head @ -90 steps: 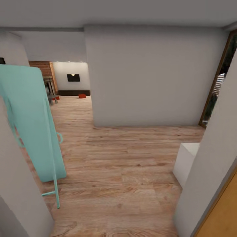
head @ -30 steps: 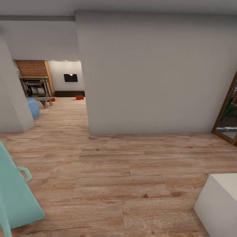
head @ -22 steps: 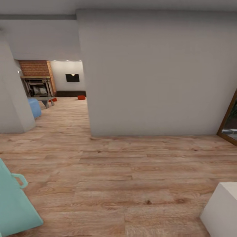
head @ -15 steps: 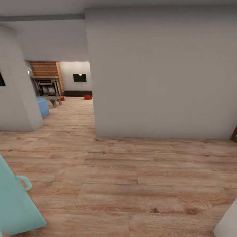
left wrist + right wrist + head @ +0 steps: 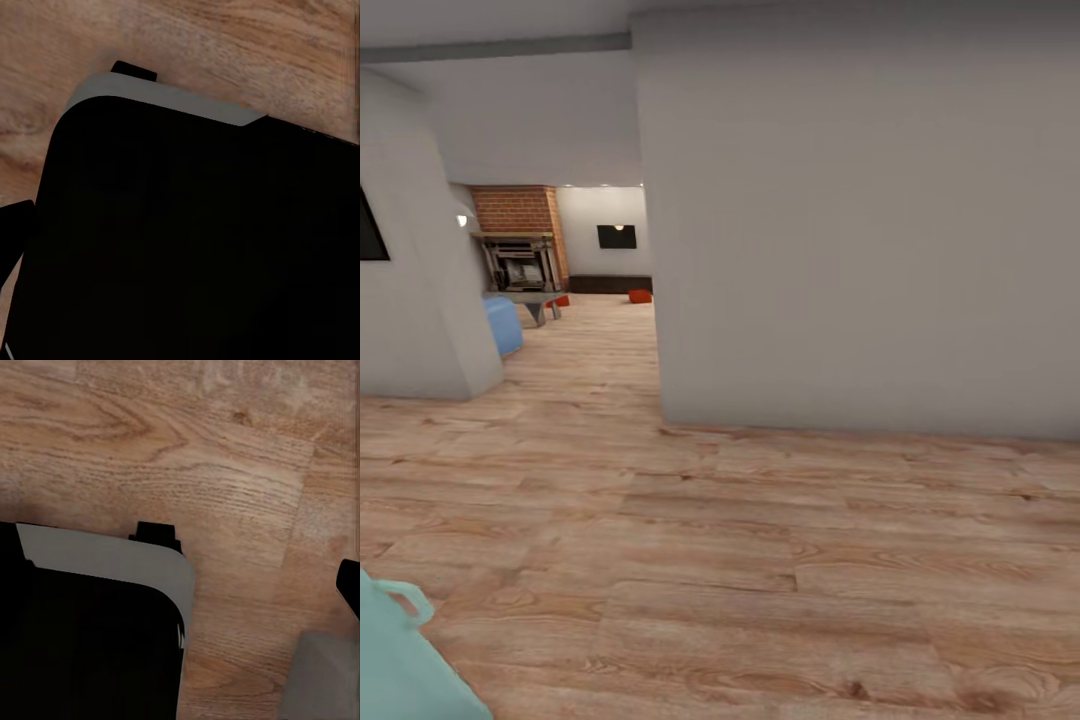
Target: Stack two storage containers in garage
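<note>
Orange-red shapes mark the goal of this leg: two small objects lie on the far living-room floor, one (image 5: 640,296) in the open before the dark baseboard, the other (image 5: 560,301) beside the grey low counter (image 5: 538,300). They are too small to confirm as the storage containers, but colour and place fit.

Step in hand, as judged: transit toward the living room, with nothing carried.

Procedure for a clean approach:
- Steer toward the opening between the grey wall corner (image 5: 660,400) and the pale wall block (image 5: 430,330).
- Allow margin at the corner; the base is wider than the head view suggests.
- Keep clear of the teal object (image 5: 400,660) at the near left and the blue seat (image 5: 502,325) further in.

Claw state: both wrist views look down over the dark robot body (image 5: 187,240) onto planks; neither shows fingers clearly, so whether each claw is spread or pressed together cannot be told.

Surface and room: light wood-plank floor (image 5: 760,560) runs unbroken into the living room. A red-brick fireplace (image 5: 520,235) with dark surround stands at the far left, and a black wall TV (image 5: 617,236) hangs on the end wall. Walls are plain grey-white.
</note>
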Controlling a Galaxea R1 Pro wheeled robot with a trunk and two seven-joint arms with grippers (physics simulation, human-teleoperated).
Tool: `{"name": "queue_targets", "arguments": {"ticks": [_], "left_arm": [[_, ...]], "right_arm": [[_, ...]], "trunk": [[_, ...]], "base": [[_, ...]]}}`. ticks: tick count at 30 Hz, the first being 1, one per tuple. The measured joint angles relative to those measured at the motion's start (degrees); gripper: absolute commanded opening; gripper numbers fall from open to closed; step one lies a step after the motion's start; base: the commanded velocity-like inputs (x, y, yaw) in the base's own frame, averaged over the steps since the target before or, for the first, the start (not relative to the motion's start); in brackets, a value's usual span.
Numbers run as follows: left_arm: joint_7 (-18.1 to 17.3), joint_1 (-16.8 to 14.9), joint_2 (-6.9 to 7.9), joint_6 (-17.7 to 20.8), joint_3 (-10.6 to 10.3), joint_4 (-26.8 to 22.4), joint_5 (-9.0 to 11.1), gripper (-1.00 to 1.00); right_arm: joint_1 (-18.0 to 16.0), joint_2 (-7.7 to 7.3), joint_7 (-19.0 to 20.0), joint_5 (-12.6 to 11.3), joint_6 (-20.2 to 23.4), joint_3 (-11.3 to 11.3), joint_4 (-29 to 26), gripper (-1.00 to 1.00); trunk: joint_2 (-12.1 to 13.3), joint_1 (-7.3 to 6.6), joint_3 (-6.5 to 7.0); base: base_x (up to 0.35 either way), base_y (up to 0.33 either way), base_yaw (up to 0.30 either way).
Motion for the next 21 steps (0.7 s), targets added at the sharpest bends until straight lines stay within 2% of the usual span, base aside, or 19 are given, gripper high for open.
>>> {"name": "queue_targets", "arguments": {"ticks": [21], "left_arm": [[0.00,0.00,0.05,0.08,0.00,0.00,0.09,1.00]], "right_arm": [[0.00,0.16,0.02,0.00,0.04,0.00,0.01,1.00]], "trunk": [[0.00,0.00,0.00]], "base": [[0.326,0.000,0.000]]}}
